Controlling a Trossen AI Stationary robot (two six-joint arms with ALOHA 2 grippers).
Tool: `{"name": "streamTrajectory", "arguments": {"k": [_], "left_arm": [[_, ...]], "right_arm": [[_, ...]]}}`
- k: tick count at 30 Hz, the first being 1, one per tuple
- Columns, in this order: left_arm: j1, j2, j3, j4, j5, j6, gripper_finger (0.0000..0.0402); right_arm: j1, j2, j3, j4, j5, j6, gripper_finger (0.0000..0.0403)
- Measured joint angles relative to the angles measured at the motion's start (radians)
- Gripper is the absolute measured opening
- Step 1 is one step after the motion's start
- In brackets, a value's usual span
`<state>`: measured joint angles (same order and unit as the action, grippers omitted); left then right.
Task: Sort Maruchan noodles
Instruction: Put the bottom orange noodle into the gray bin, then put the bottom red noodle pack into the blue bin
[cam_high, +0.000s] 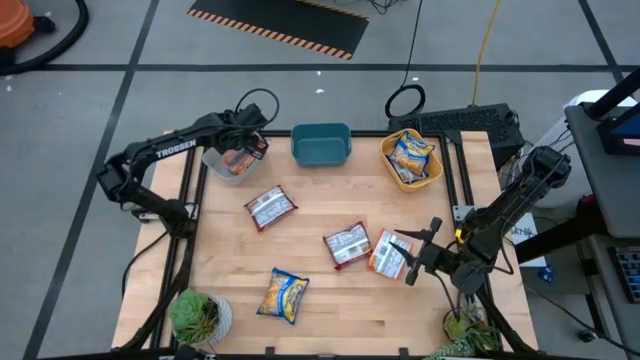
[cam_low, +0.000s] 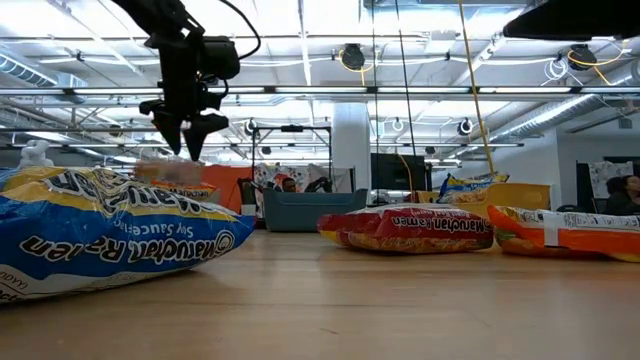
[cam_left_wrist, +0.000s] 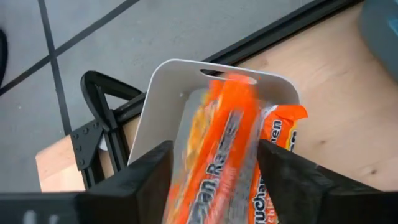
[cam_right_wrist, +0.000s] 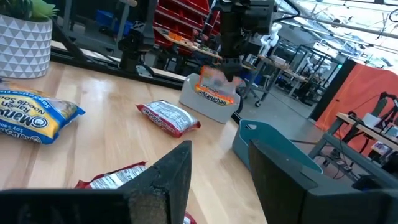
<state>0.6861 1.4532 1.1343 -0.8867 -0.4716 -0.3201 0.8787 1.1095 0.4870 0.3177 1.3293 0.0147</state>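
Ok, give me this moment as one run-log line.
left gripper: open over grey tub, orange packet dropping in | right gripper: part open, high above table, no grasp

Robotics lab or industrial workshop, open-plan. Wooden worktable (cam_high: 300, 320) on black metal frame, set on grey concrete floor with taped lines and a hazard-striped mat (cam_high: 280, 22). Exposed ceiling pipes and strip lights (cam_low: 420, 95) overhead. Red parts shelving (cam_right_wrist: 186, 18), orange partition (cam_right_wrist: 367, 93), cluttered benches, hanging cables beyond.
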Motion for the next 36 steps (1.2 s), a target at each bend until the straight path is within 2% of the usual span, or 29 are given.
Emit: {"name": "streamTrajectory", "arguments": {"k": [4,8,12,17,21,28,32,36], "left_arm": [[-0.006,0.000,0.000,0.000,0.006,-0.019,0.0265],[-0.054,-0.008,0.000,0.000,0.038,-0.018,0.0270],[-0.156,-0.056,0.000,0.023,0.088,-0.017,0.0271],[-0.341,-0.156,0.001,0.046,0.084,-0.065,0.0271],[-0.517,-0.203,0.001,0.084,0.046,-0.118,0.0271],[-0.790,-0.184,0.001,0.102,-0.083,-0.257,0.0271],[-0.906,-0.161,0.000,0.185,-0.105,-0.255,0.0271],[-0.986,-0.134,0.000,0.262,-0.105,-0.206,0.0271]], "right_arm": [[0.000,0.000,-0.003,-0.015,0.000,0.000,0.0151],[0.000,0.000,-0.024,-0.012,0.000,0.000,0.0151],[0.000,0.000,-0.053,0.012,0.000,0.001,0.0151],[0.000,0.000,-0.062,0.015,-0.012,0.026,0.0151],[-0.023,0.003,-0.062,0.019,-0.172,0.037,0.0151],[-0.127,0.086,-0.025,0.074,-0.429,0.139,0.0150],[-0.162,0.197,0.064,0.060,-0.524,0.185,0.0151],[-0.196,0.337,0.227,-0.031,-0.628,0.187,0.0150]]}}
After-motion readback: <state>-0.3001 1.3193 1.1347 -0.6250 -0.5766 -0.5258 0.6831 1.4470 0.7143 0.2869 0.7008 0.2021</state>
